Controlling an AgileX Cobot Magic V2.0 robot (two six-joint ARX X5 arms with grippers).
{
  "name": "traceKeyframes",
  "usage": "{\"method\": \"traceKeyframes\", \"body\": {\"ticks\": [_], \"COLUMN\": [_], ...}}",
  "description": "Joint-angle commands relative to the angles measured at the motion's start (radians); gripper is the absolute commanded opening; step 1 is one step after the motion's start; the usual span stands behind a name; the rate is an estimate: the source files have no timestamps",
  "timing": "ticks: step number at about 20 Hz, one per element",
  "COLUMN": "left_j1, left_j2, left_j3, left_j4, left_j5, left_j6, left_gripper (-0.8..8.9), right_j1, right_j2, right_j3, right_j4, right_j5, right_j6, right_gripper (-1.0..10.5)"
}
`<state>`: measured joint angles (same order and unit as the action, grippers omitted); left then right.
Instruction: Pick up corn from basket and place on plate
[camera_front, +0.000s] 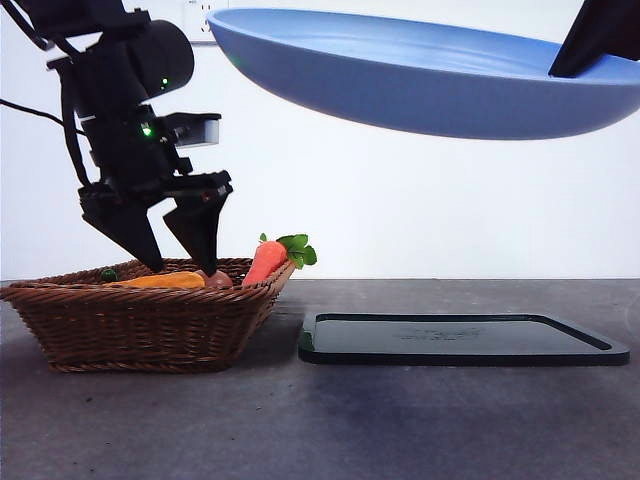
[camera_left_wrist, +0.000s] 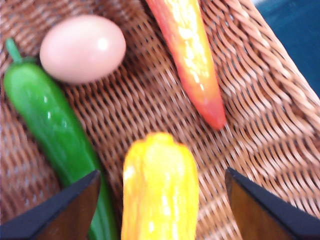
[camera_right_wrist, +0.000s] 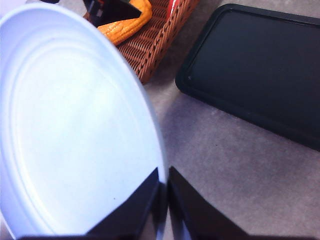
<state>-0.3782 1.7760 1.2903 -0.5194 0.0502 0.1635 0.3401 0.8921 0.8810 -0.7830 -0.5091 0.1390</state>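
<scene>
Left gripper (camera_front: 180, 262) at left of frame, jaws spread wide either side of corn (camera_left_wrist: 160, 192) in basket (camera_front: 150, 325), right gripper (camera_right_wrist: 164, 192) clamping raised blue plate (camera_front: 420, 85) rim, upper right.

A plain white wall (camera_front: 400, 200) fills the back of the front view, even and unmarked apart from a pale socket plate (camera_front: 200, 18) at about 11 o'clock, partly hidden at the top edge. The wall meets the surface (camera_front: 330, 420) along a straight level line a little below the middle. The surface is dull grey with a faintly mottled, matte finish and runs out of frame toward 6 o'clock. Light is soft and diffuse; broad, blurred shadows darken the surface near 5 o'clock. In the right wrist view the same grey surface (camera_right_wrist: 225, 165) shows a fine speckled grain.
</scene>
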Motion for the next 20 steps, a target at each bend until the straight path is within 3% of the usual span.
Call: {"method": "traceKeyframes", "body": {"ticks": [1, 6, 11, 20], "left_j1": [-0.008, -0.016, -0.023, -0.022], "left_j2": [0.047, 0.093, 0.094, 0.057], "left_j3": [0.022, 0.022, 0.022, 0.05], "left_j4": [0.019, 0.02, 0.011, 0.011], "left_j5": [-0.003, -0.003, -0.003, -0.002], "left_j6": [0.009, 0.008, 0.0, -0.076], "left_gripper": [4.04, 3.98, 2.21, 1.77], "right_j1": [0.004, 0.003, 0.003, 0.003], "right_j2": [0.002, 0.002, 0.002, 0.003], "right_j3": [0.018, 0.018, 0.018, 0.018], "right_j4": [0.01, 0.012, 0.011, 0.006], "right_j5": [-0.005, 0.013, 0.013, 0.057], "right_j6": [0.015, 0.014, 0.014, 0.016], "right_gripper": [0.0, 0.0, 0.0, 0.0]}}
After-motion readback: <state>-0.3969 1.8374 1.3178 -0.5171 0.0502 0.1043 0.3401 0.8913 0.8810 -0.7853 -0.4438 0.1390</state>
